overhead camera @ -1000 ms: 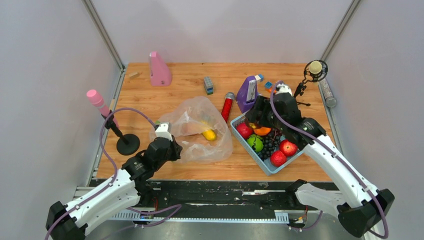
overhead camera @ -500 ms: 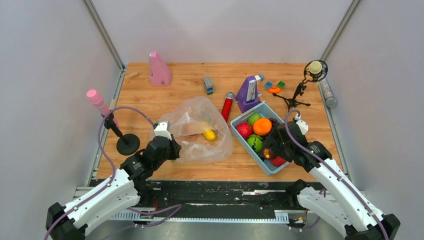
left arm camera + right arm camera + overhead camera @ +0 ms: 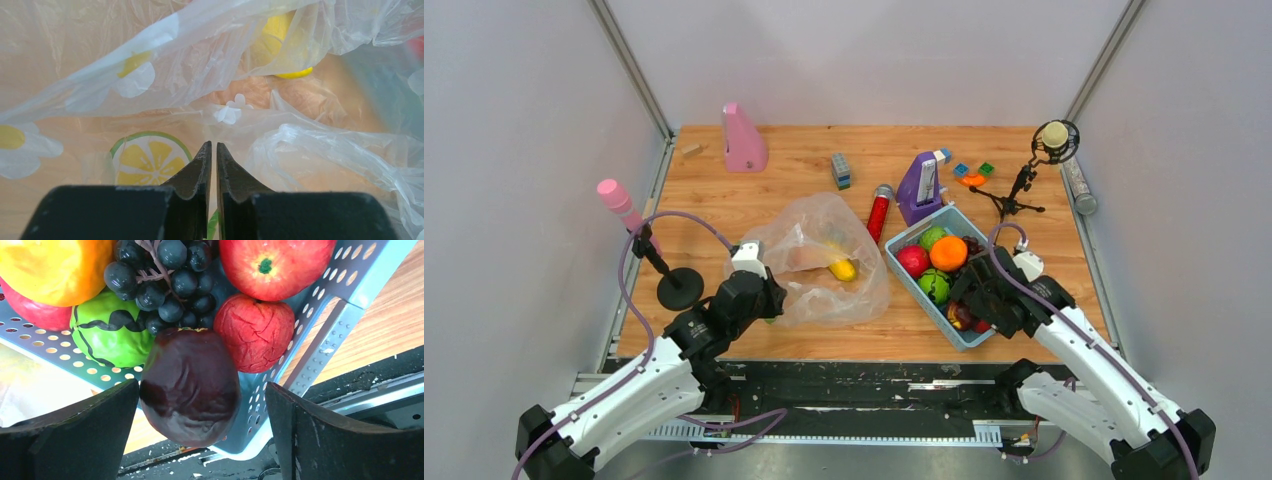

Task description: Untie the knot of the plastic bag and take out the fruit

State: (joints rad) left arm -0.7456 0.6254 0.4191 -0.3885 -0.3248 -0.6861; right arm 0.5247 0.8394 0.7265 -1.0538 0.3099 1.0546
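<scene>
The see-through plastic bag (image 3: 824, 262) (image 3: 310, 150) with flower and lemon prints lies at the table's middle. Inside it are a yellow banana (image 3: 842, 268) (image 3: 287, 35) and a peach-coloured fruit (image 3: 802, 258). I cannot make out the knot. My left gripper (image 3: 767, 300) (image 3: 213, 146) is at the bag's near-left edge, jaws a thin slit apart on the film. My right gripper (image 3: 969, 305) (image 3: 201, 386) stands wide open over the near corner of the blue tray (image 3: 902, 277) (image 3: 325, 340), with a dark maroon fruit (image 3: 190, 390) loose between its fingers. An orange (image 3: 948, 252) (image 3: 55, 265) lies in the tray.
The tray also holds red apples (image 3: 272, 265), a green fruit (image 3: 112, 337) and dark grapes (image 3: 170, 285). Around stand a pink microphone on a black stand (image 3: 681, 288), a red cylinder (image 3: 879, 212), a purple object (image 3: 921, 185), a pink object (image 3: 744, 140) and a small tripod (image 3: 1024, 185).
My right arm pulled back from the tray's far side to its near corner and its jaws opened wider. The orange still shows in the tray. My left jaws have loosened slightly.
</scene>
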